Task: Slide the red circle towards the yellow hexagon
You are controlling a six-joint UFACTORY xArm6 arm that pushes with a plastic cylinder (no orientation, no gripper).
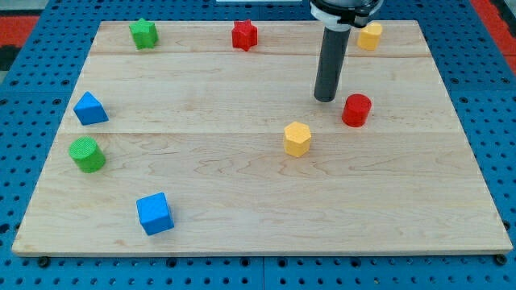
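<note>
While the wooden board holds scattered blocks, my tip (a bare rod, no jaws to open or close) stands just left of the red circle, apart from it; the yellow hexagon sits nearby, lower left of both.

My tip stands just left of the red circle; the yellow hexagon lies below-left.

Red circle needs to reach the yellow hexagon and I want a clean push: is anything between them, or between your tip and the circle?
Nothing visible. Bare board separates the red circle from the yellow hexagon, and my tip stands just to the circle's left.
</note>
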